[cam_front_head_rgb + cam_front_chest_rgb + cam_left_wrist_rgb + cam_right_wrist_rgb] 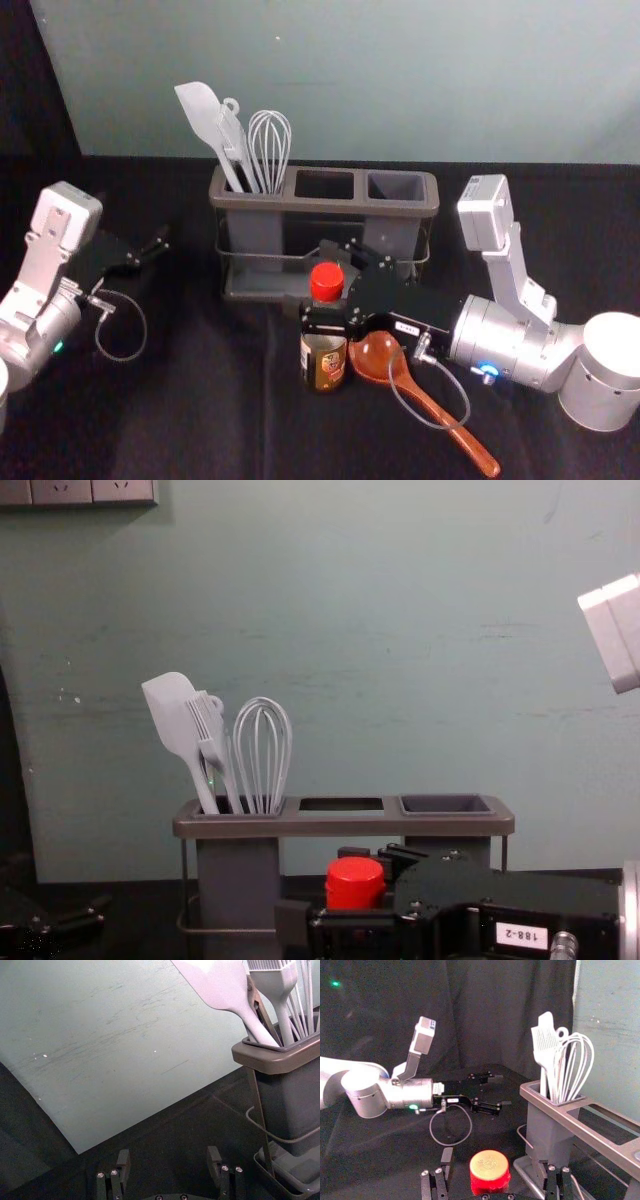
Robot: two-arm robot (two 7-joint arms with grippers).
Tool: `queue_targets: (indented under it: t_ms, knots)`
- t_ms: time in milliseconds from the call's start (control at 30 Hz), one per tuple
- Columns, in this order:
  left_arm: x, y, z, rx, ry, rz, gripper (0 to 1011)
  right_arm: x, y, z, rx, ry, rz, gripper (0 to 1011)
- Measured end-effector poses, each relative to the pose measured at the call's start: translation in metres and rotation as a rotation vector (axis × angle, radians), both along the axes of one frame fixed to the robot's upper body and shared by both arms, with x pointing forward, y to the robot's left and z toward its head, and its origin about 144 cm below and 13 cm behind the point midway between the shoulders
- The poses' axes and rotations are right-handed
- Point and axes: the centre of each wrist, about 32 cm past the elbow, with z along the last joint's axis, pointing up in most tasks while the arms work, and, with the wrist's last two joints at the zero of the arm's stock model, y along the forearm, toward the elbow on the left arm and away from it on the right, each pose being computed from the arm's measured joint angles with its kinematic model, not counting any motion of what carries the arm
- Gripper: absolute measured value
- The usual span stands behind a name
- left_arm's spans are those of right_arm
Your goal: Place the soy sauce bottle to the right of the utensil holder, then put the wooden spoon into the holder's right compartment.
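In front of the utensil holder [320, 206]: soy sauce bottle [325, 362], upright; right gripper [494, 1158] around it, fingers open, likely lined up for grasping. Wooden spoon [422, 398], lying beside, presumably reserved for second. Left gripper [169, 1153], parked at left, fingers apart.

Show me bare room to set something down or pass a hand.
Widest: cloth between left claw and soy sauce bottle, nearside. Smaller: right of the utensil holder, behind the right arm. Crowded: before the holder, where right claw, bottle and wooden spoon bunch together.
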Motion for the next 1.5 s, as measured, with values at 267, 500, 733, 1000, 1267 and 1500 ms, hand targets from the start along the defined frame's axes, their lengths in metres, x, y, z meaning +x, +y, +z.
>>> queue_targets:
  t_ms: [267, 500, 733, 1000, 1267, 1500]
  knots:
    - [0.000, 0.000, 0.000, 0.000, 0.000, 0.000, 1005, 0.000, -0.001, 0.000, 0.001, 0.001, -0.001, 995]
    - [0.000, 0.000, 0.000, 0.000, 0.000, 0.000, 1005, -0.001, -0.001, 0.000, 0.003, 0.002, -0.002, 838]
    - [0.000, 0.000, 0.000, 0.000, 0.000, 0.000, 1005, -0.001, -0.001, 0.000, 0.003, 0.003, -0.003, 629]
    - [0.000, 0.000, 0.000, 0.000, 0.000, 0.000, 1005, -0.001, -0.002, 0.001, 0.004, 0.003, -0.003, 397]
    - [0.000, 0.000, 0.000, 0.000, 0.000, 0.000, 1005, -0.003, -0.002, 0.003, 0.004, -0.009, 0.001, 378]
    - [0.000, 0.000, 0.000, 0.000, 0.000, 0.000, 1005, -0.010, -0.007, 0.018, 0.016, -0.035, -0.006, 378]
